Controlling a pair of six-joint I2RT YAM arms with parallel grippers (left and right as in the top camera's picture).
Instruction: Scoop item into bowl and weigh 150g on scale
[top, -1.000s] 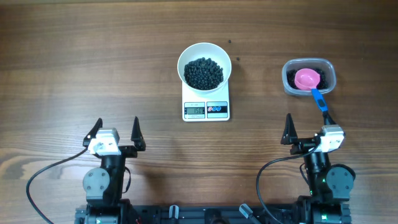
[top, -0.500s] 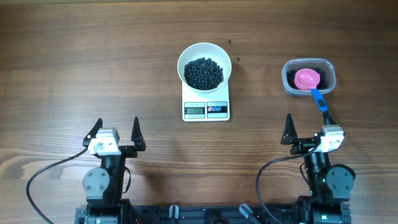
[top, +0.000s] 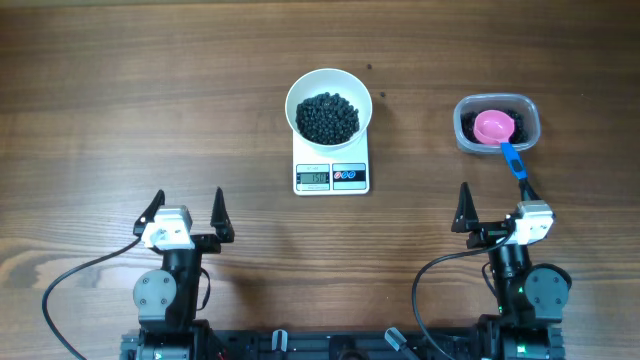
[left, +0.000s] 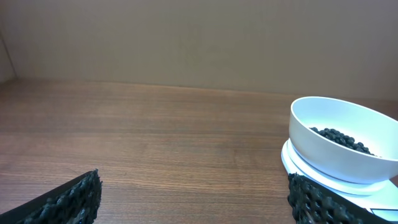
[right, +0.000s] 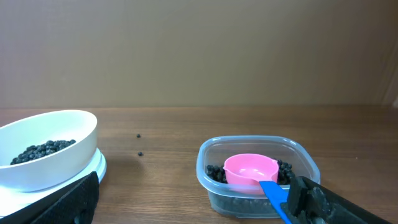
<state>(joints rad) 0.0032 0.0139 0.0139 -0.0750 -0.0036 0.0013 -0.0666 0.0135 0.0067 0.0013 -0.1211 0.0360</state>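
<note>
The white bowl (top: 293, 105) sits on the scale (top: 350, 158) at the table's middle, with a heap of the black item (top: 327, 117) inside. The scale's display is lit, its digits too small to read. My left gripper (top: 186, 208) rests open near the front left, apart from everything; its wrist view shows the bowl (left: 323, 149) beyond the right fingertip (left: 311, 199). My right gripper (top: 495, 200) is open at the front right. It stands just in front of the blue handle (right: 273, 194) of a pink scoop (right: 249, 169) and holds nothing.
A clear plastic tub (top: 459, 125) at the right holds more black item and the pink scoop (top: 494, 127), whose blue handle (top: 514, 160) sticks out toward my right arm. Two stray beads (right: 138, 136) lie on the wood between bowl and tub.
</note>
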